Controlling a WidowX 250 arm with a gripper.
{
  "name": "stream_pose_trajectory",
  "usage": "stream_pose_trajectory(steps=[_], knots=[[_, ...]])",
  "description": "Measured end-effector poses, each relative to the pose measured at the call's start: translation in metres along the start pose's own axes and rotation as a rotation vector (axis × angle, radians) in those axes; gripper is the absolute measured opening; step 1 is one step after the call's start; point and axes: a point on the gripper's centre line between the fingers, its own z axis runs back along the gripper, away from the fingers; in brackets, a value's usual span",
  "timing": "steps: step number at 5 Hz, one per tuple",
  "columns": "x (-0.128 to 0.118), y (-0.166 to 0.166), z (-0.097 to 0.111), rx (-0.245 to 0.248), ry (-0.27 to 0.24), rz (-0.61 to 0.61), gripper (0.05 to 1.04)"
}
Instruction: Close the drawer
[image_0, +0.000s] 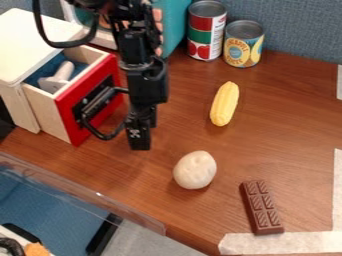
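The black fingers (139, 141) hang just beside the red-fronted drawer (85, 100); from here I can't tell how far apart they are or whether they grip anything. The drawer juts open from its wooden cabinet (27, 47). Farther out on the worktop (267, 145) lie a whitish lump (195, 170), corn (224, 103) and chocolate (262, 207).
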Motion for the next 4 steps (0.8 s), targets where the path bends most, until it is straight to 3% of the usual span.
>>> stream_pose_trajectory(steps=[2,4], knots=[[-0.020,0.012,0.003,0.016,0.075,0.078,0.999],[-0.049,0.026,0.006,0.023,0.104,0.172,0.999]])
